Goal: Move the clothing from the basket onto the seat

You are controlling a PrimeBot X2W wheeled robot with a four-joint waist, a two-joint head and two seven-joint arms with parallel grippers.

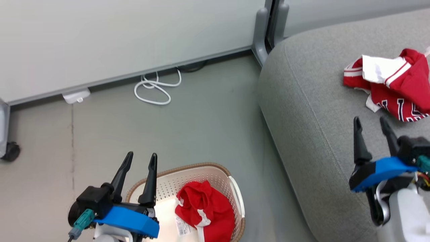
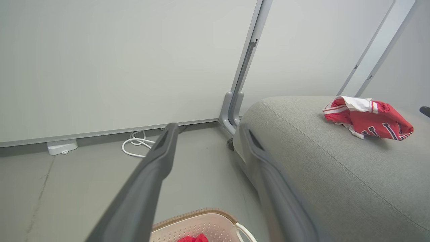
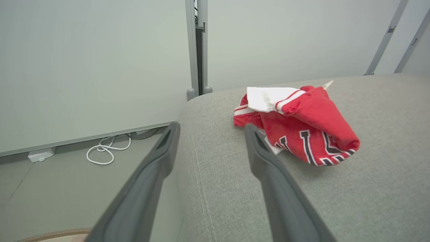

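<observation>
One red garment with navy letters (image 1: 393, 84) lies crumpled on the grey seat (image 1: 312, 111) at the right; the same garment (image 3: 299, 124) fills the middle of the right wrist view, and it (image 2: 366, 117) rests far right in the left wrist view. A second red garment with white trim (image 1: 205, 211) sits in the cream basket (image 1: 221, 174) on the floor. My left gripper (image 1: 141, 159) hovers open over the basket's left rim, empty. Above the seat, short of the lettered garment, my right gripper (image 1: 371, 122) stands open and empty.
A coiled white cable (image 1: 156, 89) lies on the grey floor by the wall panel. A grey post (image 1: 263, 33) stands at the seat's far corner. A caster wheel (image 1: 10, 151) is at the left edge.
</observation>
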